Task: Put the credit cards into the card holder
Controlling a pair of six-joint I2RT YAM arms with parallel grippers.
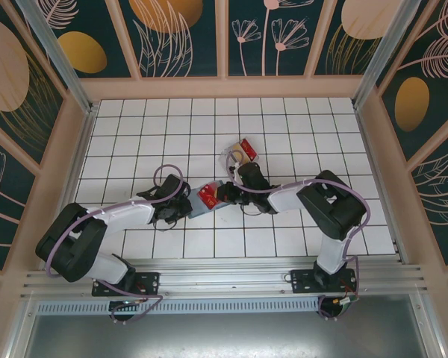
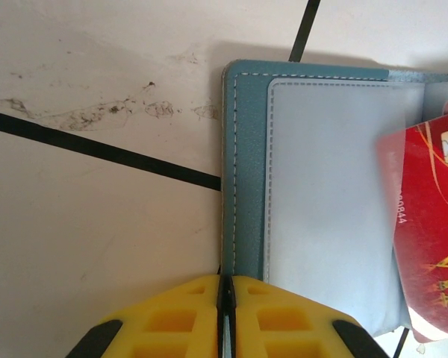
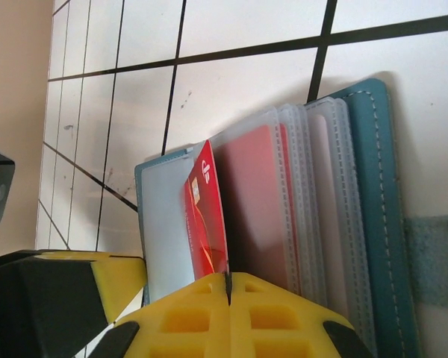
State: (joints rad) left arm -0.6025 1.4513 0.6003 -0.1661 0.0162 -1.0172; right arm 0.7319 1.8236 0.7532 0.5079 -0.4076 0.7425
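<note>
1. Stitching, pale and even, runs round the soft teal cover of the card holder (image 3: 373, 186). It lies open on the white-tiled counter (image 1: 299, 134), near the middle, between the two arms.
2. Inside it, a stack of frosted, translucent plastic sleeves (image 2: 328, 194) with stitched rims fans upward, and a reddish tint shows through several of them.
3. Thin, stiff and glossy, the red credit card (image 3: 205, 216) carries a gold chip and gold swirls. It stands on edge among the sleeves, with one long side veiled by a sleeve.
4. Yellow, grid-moulded fingers of the right tool (image 3: 228, 294) are clenched on the near edge of the red credit card.
5. Matching yellow fingers of the left tool (image 2: 224, 298) are slightly parted astride the cover's stitched outer edge.
6. Beside the card holder, the counter is matte, with dark grout lines and grey scuffs.
7. Beyond the card holder sits a clear plastic tray (image 1: 230, 158), crinkly and shiny, with red and yellow-tan contents.
</note>
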